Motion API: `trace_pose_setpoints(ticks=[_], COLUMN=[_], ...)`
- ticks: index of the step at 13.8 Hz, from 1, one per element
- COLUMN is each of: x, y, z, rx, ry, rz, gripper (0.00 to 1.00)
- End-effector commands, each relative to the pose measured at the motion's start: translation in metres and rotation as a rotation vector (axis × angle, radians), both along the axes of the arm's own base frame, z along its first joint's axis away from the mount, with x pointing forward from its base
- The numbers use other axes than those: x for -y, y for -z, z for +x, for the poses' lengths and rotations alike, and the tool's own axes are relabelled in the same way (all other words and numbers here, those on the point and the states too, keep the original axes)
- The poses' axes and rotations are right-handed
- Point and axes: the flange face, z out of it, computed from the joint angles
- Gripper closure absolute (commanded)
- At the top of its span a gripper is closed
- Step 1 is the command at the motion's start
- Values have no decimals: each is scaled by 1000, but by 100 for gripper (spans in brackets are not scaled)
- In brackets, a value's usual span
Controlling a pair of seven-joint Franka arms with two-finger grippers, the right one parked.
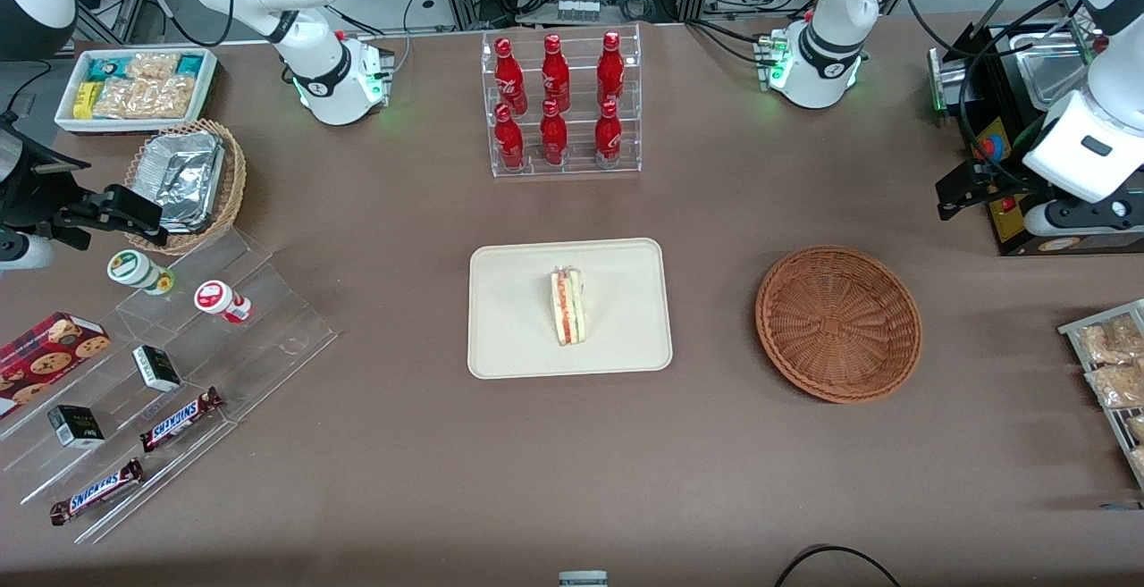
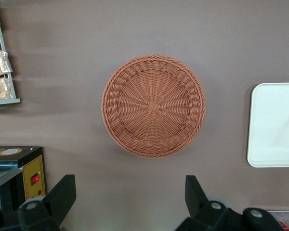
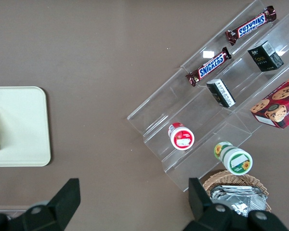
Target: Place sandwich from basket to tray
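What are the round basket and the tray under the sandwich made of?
The basket looks like woven wicker or rattan, reddish-brown, with strands radiating from its centre. The tray looks like matte cream plastic or moulded fibre, smooth and rounded at the corners; which one is unclear. The sandwich seems clear-wrapped. The gripper hangs open above the table beside the basket.

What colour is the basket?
Reddish-brown woven wicker basket, best in the left wrist view; the tool hangs open above.

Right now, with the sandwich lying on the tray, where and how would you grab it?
Probably from above, jaws closing across the bread faces at the middle of the sandwich. It stands on edge on the tray with filling layers facing up, so the flat sides are open. The gripper hangs open above the empty basket.
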Motion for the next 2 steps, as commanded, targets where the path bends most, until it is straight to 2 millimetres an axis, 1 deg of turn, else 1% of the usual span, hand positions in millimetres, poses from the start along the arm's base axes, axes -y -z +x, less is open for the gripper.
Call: trace_pose_setpoints(ticks=[1, 2], x=[-21, -23], y=[-6, -6], z=[1, 1], rx=[-18, -19], ry=[-13, -13], rz=[-3, -3], gripper=[0, 0])
